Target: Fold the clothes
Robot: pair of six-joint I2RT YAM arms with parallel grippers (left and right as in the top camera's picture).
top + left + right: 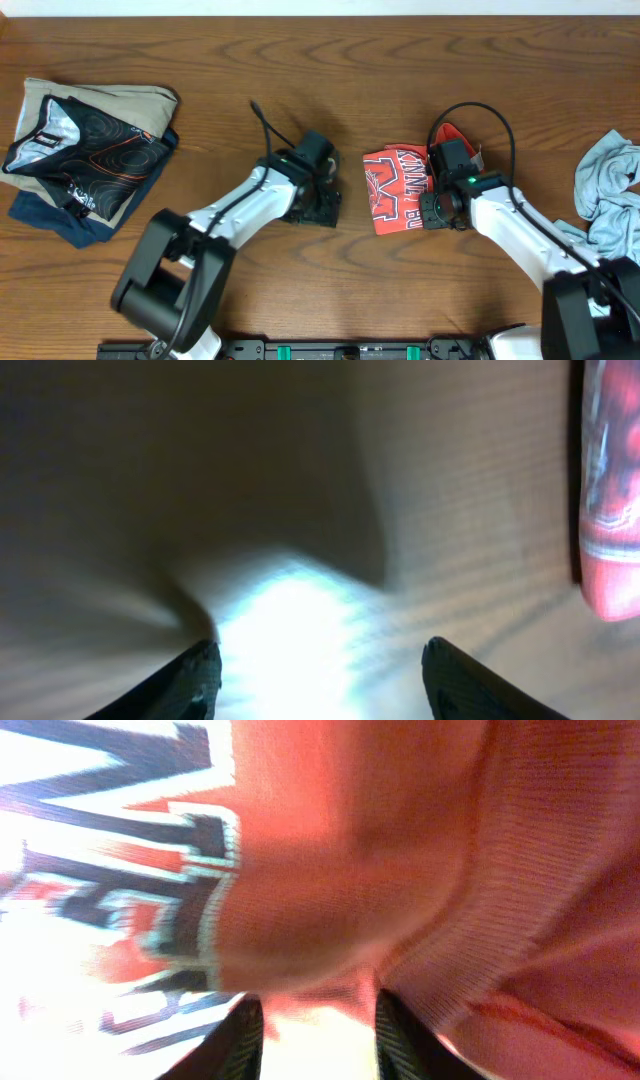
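Overhead: coral-red T-shirt (395, 190) sits mid-table, just right of centre, folded into a longer strip with the chest lettering (400, 175) face up, its right part loose under the right arm. Long axis looks to run left to right, slightly tilted, so the text reads sideways from this camera. A bit of red sticks out at the far-right corner under the right arm; can't tell if that's the collar end. The pale grey-blue shirt (608, 185) is crumpled at the right edge, not folded. A stack of folded garments (85, 150) lies far left. My read: red one is partly folded, grey-blue one is left. Left gripper (320, 208) is over bare table (300, 60), just left of the red T-shirt and apart from it. Right gripper (432, 210) is over the middle of the red T-shirt.

Left wrist: left gripper (320, 675) has its jaws wide with nothing between them, only wood below. The red T-shirt (612, 490) shows at the frame's right edge.

Right wrist: right gripper (312, 1040) has a narrow gap and is pressed close to the red T-shirt (330, 870). A ribbed edge (480, 920) runs diagonally across. Can't tell whether cloth is pinched or just lies beyond the tips.
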